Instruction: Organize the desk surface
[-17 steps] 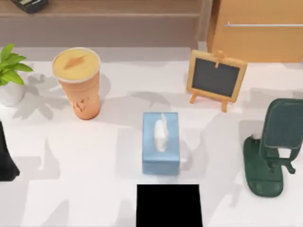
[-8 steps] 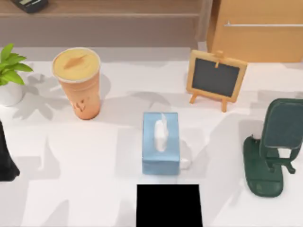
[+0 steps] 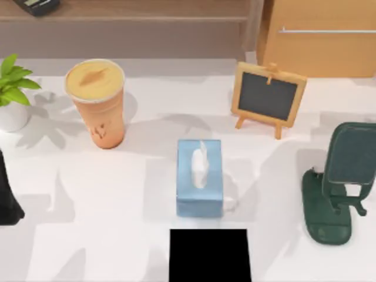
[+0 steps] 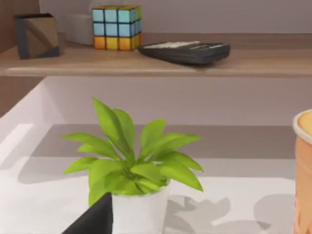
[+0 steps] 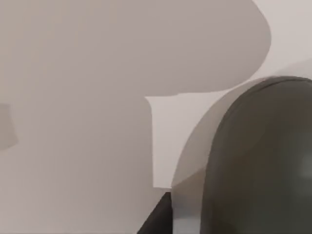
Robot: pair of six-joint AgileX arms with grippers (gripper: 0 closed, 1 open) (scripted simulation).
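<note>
Gripper state cannot be told; left arm (image 3: 7, 194) sits at desk surface's (image 3: 106, 194) left edge.

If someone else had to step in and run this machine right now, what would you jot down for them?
Grippers: the left arm sits at the table's left edge. I cannot tell whether either gripper is open or shut; nothing looks held.
On the desk surface: potted plant far left, orange cup beside it, blue tissue box in the middle, small chalkboard easel behind and to its right, green phone stand far right, black mat at the near edge.
Done: nothing visibly tidied yet.
Left: all of the sorting.
</note>
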